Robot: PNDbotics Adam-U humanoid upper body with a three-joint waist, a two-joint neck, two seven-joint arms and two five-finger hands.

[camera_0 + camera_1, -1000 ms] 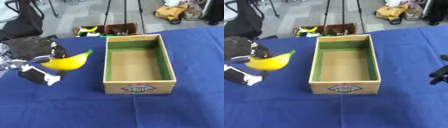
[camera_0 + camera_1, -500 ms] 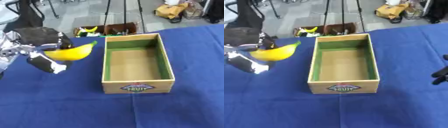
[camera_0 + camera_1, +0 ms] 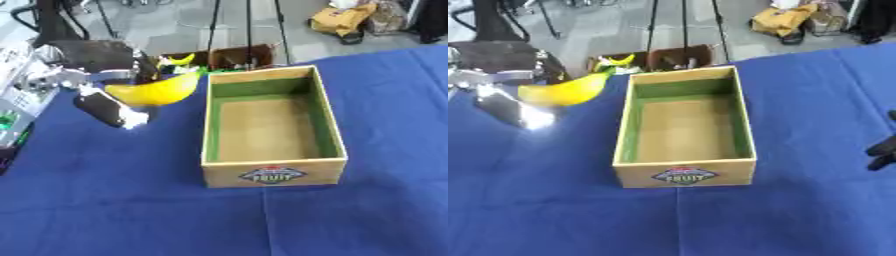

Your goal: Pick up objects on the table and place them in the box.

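A: Where do we stand with the banana (image 3: 156, 91)?

B: We have it in our left hand (image 3: 107, 80), lifted off the blue counter (image 3: 131, 210) to the left of the wooden fruit box (image 3: 268, 123). The fingers are curled round the banana's left half; the free end with the greenish tip points right and a little up, toward the box's far-left corner.

A: So the long axis runs roughly left to right?

B: Yes, across our view, tilted up at the right end. The box runs the other way, long side going away from us. We judge that the coming move turns on that: the banana lies crosswise to the box's length, and its tip is just beside the left wall near the far corner but not yet over the rim.

A: Will it fit as it is?

B: We think it might span most of the width, so turning it toward the box's long axis before letting go looks the safer choice. Otherwise an end could catch on a wall.

A: And our right hand (image 3: 883, 148)?

B: Only dark fingers show at the right edge of the right eye view, well apart from the box and holding nothing we can see. We cannot tell how far they are open. The left hand is clearly the nearer one, and it already has the fruit.

A: Is the box holding anything?

B: Its floor looks bare from here.
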